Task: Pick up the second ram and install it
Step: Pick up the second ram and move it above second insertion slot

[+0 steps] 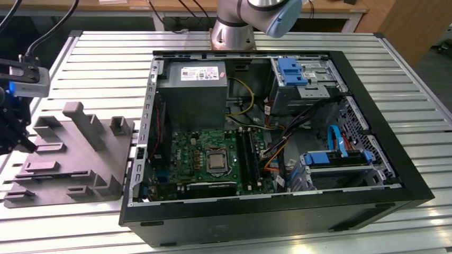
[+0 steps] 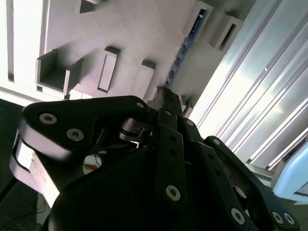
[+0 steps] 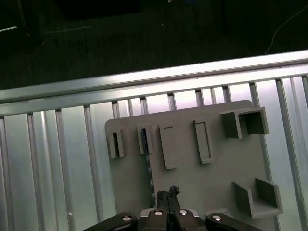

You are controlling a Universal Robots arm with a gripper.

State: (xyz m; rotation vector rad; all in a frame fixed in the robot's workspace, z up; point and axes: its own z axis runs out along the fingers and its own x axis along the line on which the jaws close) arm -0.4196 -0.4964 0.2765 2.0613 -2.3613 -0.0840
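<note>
Exterior view, case: an open black computer case (image 1: pixel 282 222) lies on its side on a slatted metal table (image 1: pixel 106 58). Inside it, a green board (image 1: pixel 201 153) sits at about seven o'clock and a grey power box (image 1: pixel 194 95) at about eleven.
Exterior view, arm: the arm's base (image 1: pixel 236 26) stands at twelve o'clock from the case.
Exterior view, holder: a grey holder (image 1: pixel 106 153) with upright blocks lies at nine o'clock from the case, just beside its wall.
Exterior view, gripper: the black gripper (image 1: pixel 18 138) hangs at nine o'clock from the holder, over its outer edge.
Second wrist view, ram: the ram (image 2: pixel 185 45), a thin blue strip, stands on edge in the holder (image 2: pixel 130 29). One end sits in a slotted block and the other runs toward the fingertips.
Second wrist view, gripper: the gripper (image 2: pixel 166 94) has its fingers drawn together to a point, with nothing between them.
First wrist view, ram: the ram (image 3: pixel 148 163) rests in the holder (image 3: pixel 192 183), on the table (image 3: pixel 48 159).
First wrist view, gripper: the gripper (image 3: pixel 168 193) hangs above the holder with its tips together. The strip passes close alongside them; whether they touch cannot be told.
</note>
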